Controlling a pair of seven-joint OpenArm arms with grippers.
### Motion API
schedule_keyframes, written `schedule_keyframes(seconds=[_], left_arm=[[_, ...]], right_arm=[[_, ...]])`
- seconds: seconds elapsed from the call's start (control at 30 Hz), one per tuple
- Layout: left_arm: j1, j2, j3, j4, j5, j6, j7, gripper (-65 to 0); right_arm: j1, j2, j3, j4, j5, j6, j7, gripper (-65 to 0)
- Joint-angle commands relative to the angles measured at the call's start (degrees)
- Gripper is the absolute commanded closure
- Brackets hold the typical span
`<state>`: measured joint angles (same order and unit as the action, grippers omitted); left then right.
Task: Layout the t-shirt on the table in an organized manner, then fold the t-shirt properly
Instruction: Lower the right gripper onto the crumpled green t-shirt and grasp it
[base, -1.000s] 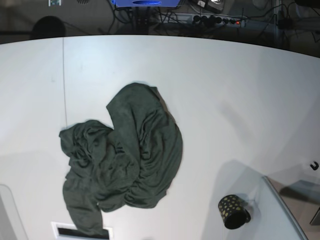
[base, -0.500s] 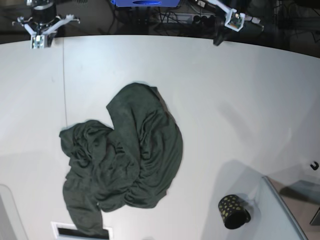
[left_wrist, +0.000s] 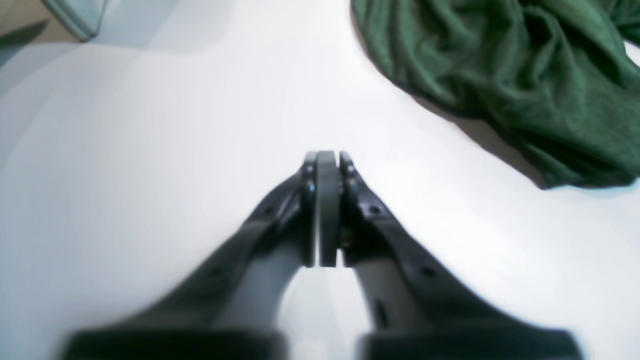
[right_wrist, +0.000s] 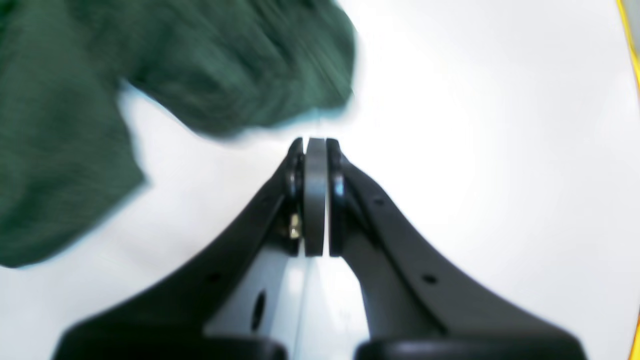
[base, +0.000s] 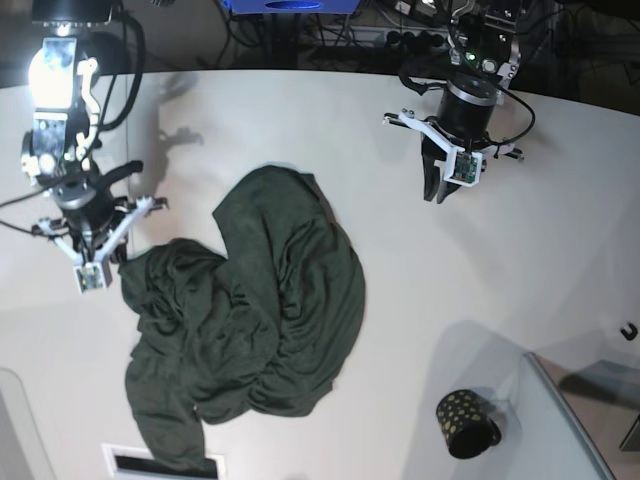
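The dark green t-shirt (base: 270, 310) lies crumpled in a heap on the white table (base: 520, 260), left of centre. My left gripper (base: 434, 190) hovers over bare table to the shirt's upper right. In the left wrist view its jaws (left_wrist: 327, 155) are pressed together and empty, with the t-shirt (left_wrist: 500, 55) ahead to the right. My right gripper (base: 98, 250) is at the heap's upper-left edge. It is shut and empty (right_wrist: 315, 142), and the blurred t-shirt (right_wrist: 65, 100) fills the upper left of the right wrist view.
A small black cup with gold dots (base: 466, 423) stands upright near the front right. Beside it is a grey tray edge (base: 565, 415). A white slotted piece (base: 165, 462) sits at the front, below the shirt. Cables run behind the table.
Both arms have come in from the far edge toward the shirt, the right one reaching its upper-left edge. The shirt has not moved.
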<state>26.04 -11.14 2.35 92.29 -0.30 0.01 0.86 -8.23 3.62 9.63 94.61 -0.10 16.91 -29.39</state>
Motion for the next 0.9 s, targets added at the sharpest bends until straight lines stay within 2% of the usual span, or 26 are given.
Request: schedule_keyframes(seconds=[0.0, 0.1, 0.17, 0.3, 0.43, 0.57, 0.77, 0.8, 0.87], left_arm=[[-0.06, -0.34, -0.28, 0.94, -0.10, 0.30, -1.43, -14.2], [-0.24, -0.34, -0.46, 0.59, -0.19, 0.30, -1.87, -25.5], [-0.24, -0.42, -0.46, 0.50, -0.19, 0.30, -1.61, -29.0], [0.11, -0.51, -0.46, 0.41, -0.19, 0.30, -1.96, -29.1], [0.29, -0.60, -0.55, 0.41, -0.19, 0.30, -1.70, -29.1], [0.29, -0.60, -0.55, 0.41, -0.19, 0.30, -1.52, -29.1], [0.29, -0.60, -0.55, 0.32, -0.19, 0.30, -1.43, -29.1], [0.29, -0.60, -0.55, 0.15, -0.19, 0.30, -1.43, -29.1], [0.20, -0.60, -0.55, -0.82, -0.19, 0.30, -1.43, -29.1]], right_arm=[[2.91, 0.29, 0.00, -0.41, -0.03, -0.07, 0.16, -1.1], [8.01, -0.06, -3.52, -6.12, -0.12, -0.07, -0.72, -6.6], [10.73, -0.14, -6.42, -9.55, -0.12, -0.07, -0.72, -15.5], [14.34, -0.32, -11.34, -14.48, 0.14, -0.07, -0.64, -30.9], [17.06, -1.20, -13.45, -18.34, -0.03, -0.07, 0.07, -38.4], [19.35, -1.38, -13.72, -23.44, -0.12, -0.07, 4.11, -41.3], [23.39, -1.38, -13.54, -33.90, -0.12, -0.07, 8.07, -40.2], [23.57, -1.38, -13.63, -34.70, -0.12, -0.07, 8.77, -39.0], [23.31, -1.38, -13.63, -34.87, -0.12, -0.07, 8.95, -29.7]])
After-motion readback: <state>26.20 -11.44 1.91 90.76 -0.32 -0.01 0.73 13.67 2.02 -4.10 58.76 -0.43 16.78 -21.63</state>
